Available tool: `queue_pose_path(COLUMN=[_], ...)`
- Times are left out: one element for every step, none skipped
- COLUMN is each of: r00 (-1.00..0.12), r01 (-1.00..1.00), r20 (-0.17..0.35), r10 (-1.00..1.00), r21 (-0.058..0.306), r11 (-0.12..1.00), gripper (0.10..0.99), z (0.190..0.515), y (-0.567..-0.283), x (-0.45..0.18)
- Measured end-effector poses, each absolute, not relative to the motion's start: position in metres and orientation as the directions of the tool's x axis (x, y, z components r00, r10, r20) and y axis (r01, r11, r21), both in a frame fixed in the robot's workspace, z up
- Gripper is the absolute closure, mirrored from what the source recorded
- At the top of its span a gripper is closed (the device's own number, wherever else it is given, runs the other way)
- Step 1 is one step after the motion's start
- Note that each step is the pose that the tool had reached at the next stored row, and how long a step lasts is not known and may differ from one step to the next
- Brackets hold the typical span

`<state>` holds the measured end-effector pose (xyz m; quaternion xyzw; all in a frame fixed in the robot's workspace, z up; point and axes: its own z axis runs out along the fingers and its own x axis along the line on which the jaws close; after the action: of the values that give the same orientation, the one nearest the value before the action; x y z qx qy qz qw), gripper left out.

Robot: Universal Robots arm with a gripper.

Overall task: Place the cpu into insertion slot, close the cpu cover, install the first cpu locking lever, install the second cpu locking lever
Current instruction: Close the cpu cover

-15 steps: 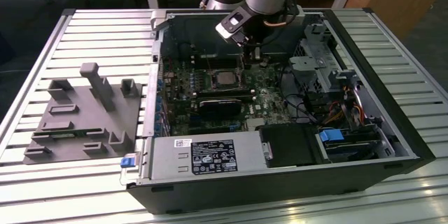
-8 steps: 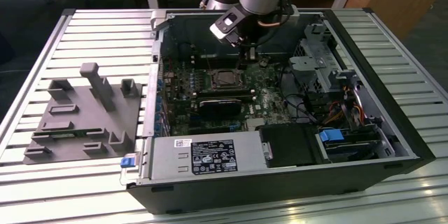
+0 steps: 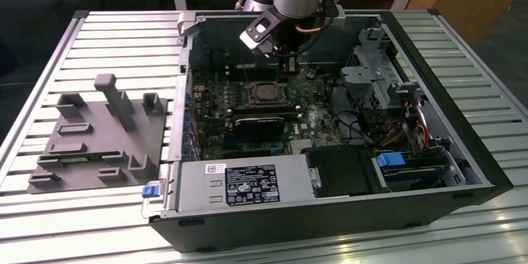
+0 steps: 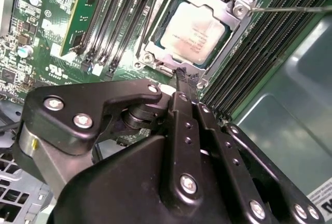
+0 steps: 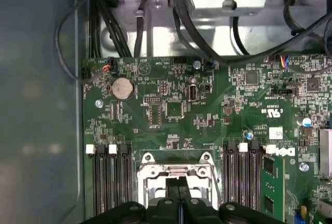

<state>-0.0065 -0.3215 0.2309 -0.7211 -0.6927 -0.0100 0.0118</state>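
I am holding my pincer (image 4: 180, 74) pressed together (tips right at the edge of the cover (image 4: 224, 53)) | chip (image 4: 194, 29) is sitting framed inside that cover

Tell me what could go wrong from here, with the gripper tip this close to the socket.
1. The shut gripper sits right at the rim of the cpu cover; a slip could scrape the cpu or the motherboard.
2. A thin lever juts sideways over the memory slots and looks unlatched, so the cover may lift if nudged.
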Motion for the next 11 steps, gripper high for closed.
queue_pose_path(r00=[0.039, 0.037, 0.036, 0.034, 0.033, 0.033, 0.032, 0.032, 0.032, 0.032, 0.032], r01=[0.999, 0.999, 0.999, 0.999, 0.999, 0.999, 0.999, 0.999, 0.999, 0.999, 0.999], r20=[0.031, 0.031, 0.031, 0.032, 0.032, 0.032, 0.032, 0.032, 0.032, 0.032, 0.032], r10=[0.999, 0.999, 0.999, 0.999, 0.999, 0.999, 0.999, 0.999, 0.999, 0.999, 0.999], r21=[0.004, 0.01, 0.017, 0.024, 0.029, 0.033, 0.035, 0.036, 0.037, 0.037, 0.037], r11=[-0.039, -0.038, -0.036, -0.035, -0.034, -0.034, -0.033, -0.034, -0.034, -0.033, -0.033], gripper=[0.98, 0.98, 0.98, 0.98, 0.98, 0.98, 0.98, 0.98, 0.98, 0.98, 0.98], z=[0.23, 0.23, 0.23, 0.229, 0.229, 0.228, 0.228, 0.228, 0.228, 0.228, 0.227], y=[-0.322, -0.322, -0.322, -0.322, -0.322, -0.322, -0.322, -0.321, -0.321, -0.322, -0.322], x=[-0.008, -0.008, -0.009, -0.01, -0.011, -0.013, -0.016, -0.018, -0.021, -0.023, -0.025])
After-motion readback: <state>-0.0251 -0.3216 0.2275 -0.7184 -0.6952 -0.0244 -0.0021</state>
